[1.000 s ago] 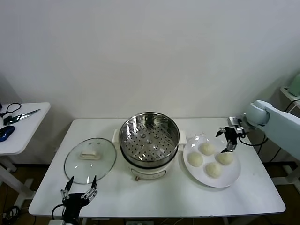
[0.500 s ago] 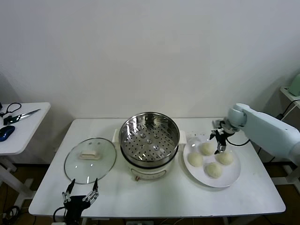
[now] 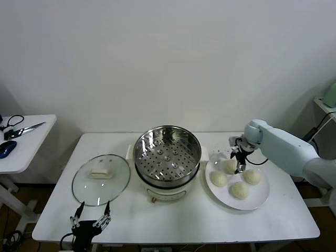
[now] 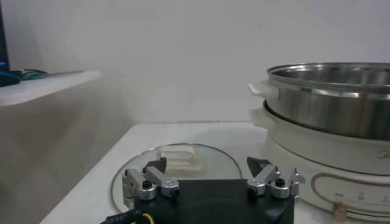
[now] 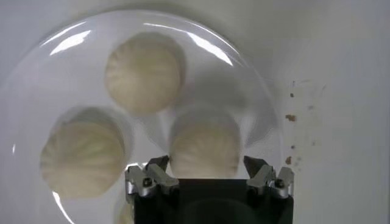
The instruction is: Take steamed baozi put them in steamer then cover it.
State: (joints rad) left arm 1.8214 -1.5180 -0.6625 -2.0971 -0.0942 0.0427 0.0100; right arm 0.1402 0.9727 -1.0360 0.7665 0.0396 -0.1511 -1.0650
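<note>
we see our right gripper (image 3: 240, 156) down over the white plate (image 3: 261, 199), fingers spread to either side of the rear baozi (image 5: 204, 149), not pinching it. three other baozi (image 3: 240, 190) lie on the same plate, right of the steamer (image 3: 167, 152). the cover (image 3: 101, 177) rests on the table left of the steamer. our left gripper (image 3: 90, 219) hangs open near the table's front edge.
</note>
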